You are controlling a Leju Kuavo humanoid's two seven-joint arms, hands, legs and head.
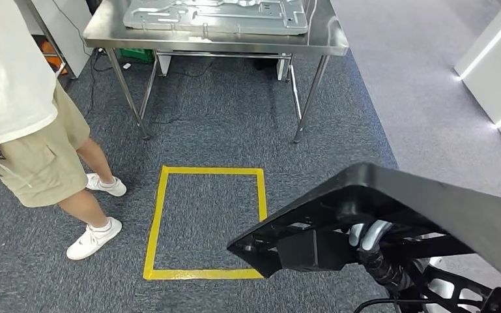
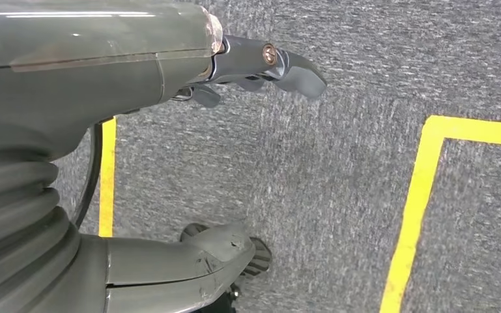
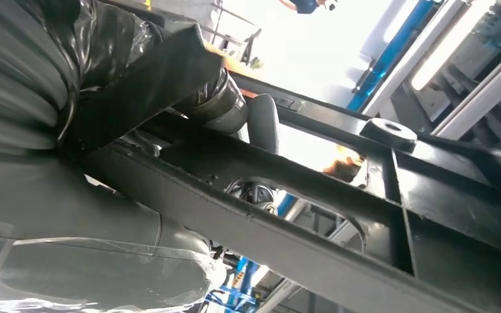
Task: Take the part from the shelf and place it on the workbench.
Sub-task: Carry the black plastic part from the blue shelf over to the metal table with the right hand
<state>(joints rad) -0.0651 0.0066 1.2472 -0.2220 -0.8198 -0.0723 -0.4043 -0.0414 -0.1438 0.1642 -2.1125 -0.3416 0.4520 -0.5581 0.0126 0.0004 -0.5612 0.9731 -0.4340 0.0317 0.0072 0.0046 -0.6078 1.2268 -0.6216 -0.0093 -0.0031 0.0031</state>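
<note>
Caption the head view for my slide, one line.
Right hand holds a black plastic part over grey carpet in front of the steel workbench, near a yellow tape square and a standing person.

Black part held aloft, steel workbench ahead

The part is a large, flat black plastic panel with ribs and open cut-outs on its underside, tilted so its pointed corner dips toward the yellow floor square; the right hand grips it from below, fingers hooked through a rib opening. The workbench is a stainless steel table on thin legs, standing well apart, beyond the square
</note>
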